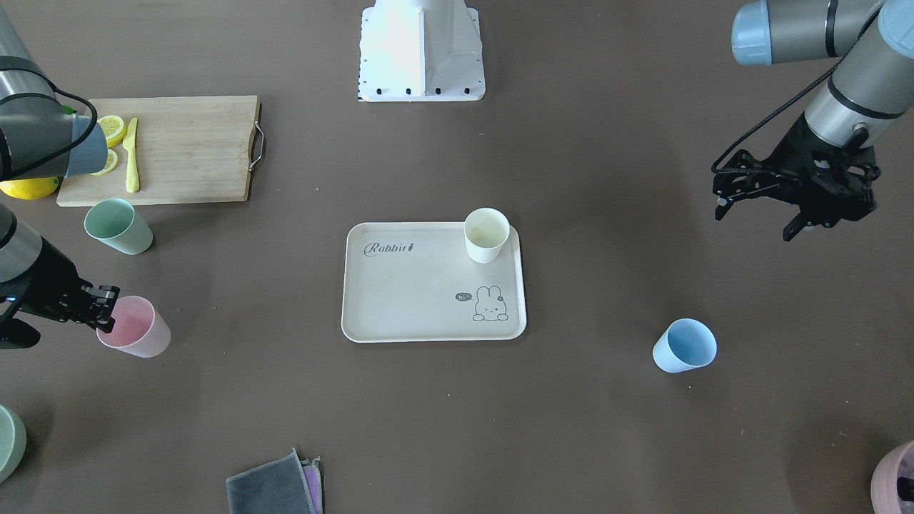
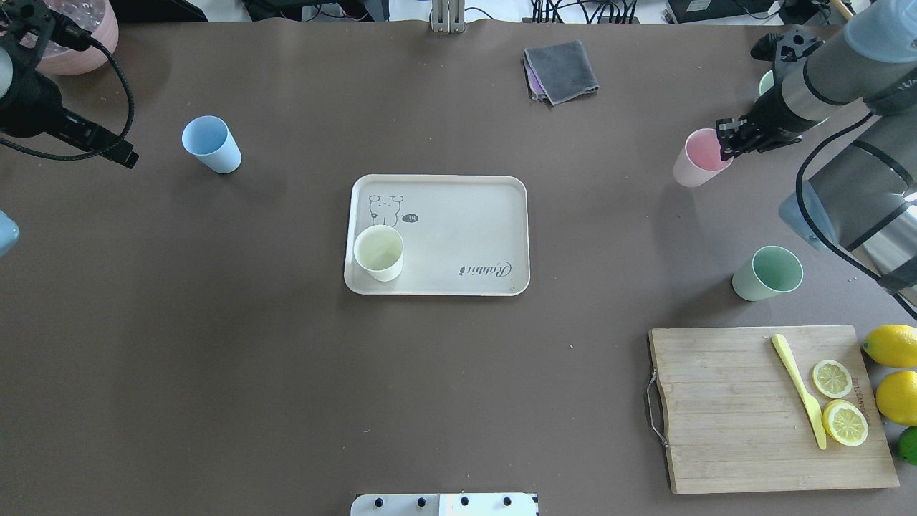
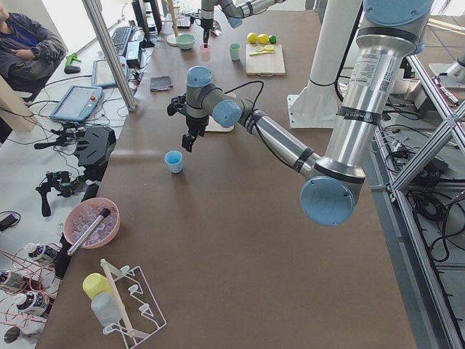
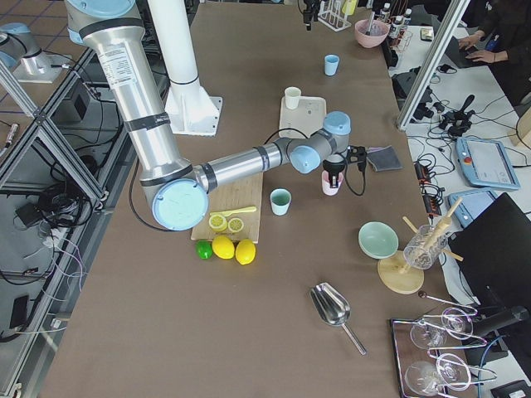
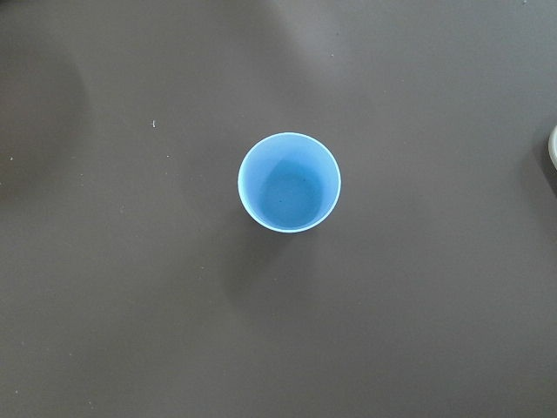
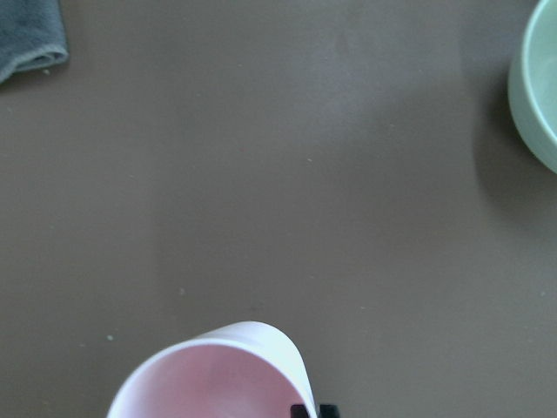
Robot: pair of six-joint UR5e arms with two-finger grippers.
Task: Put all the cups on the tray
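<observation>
- Right hand point(image 1: 106, 314) is at the near edge of the pink cup point(image 1: 139, 328). The fingers look pinched on the cup wall, one inside and one outside, though the wrist view shows only two black tips at the bottom edge.
- Left hand point(image 1: 755, 221) is spread open and holds nothing. It hangs above the blue cup point(image 1: 684, 345), which sits centred in its wrist view.
- Tray point(image 1: 400, 285) is mid-surface with the cream cup point(image 1: 486, 234) standing in one corner. The blue, pink and green cup point(image 1: 118, 226) are all off it, well apart on either side.
- Risk: a one-sided rim pinch is weak, so the pink cup could swing, slip out or tip when carried or set down.
- Risk: the cream cup takes up a tray corner, and a careless drop-off could knock it.
- Risk: both arms heading for the tray together could clash over it.
- Risk: the blue cup is light and tapered, so an off-centre close could topple it.
- Hard to tell: whether the pink cup's base is off the surface.
- Cut off: the left fingers are missing from the left wrist view.
</observation>
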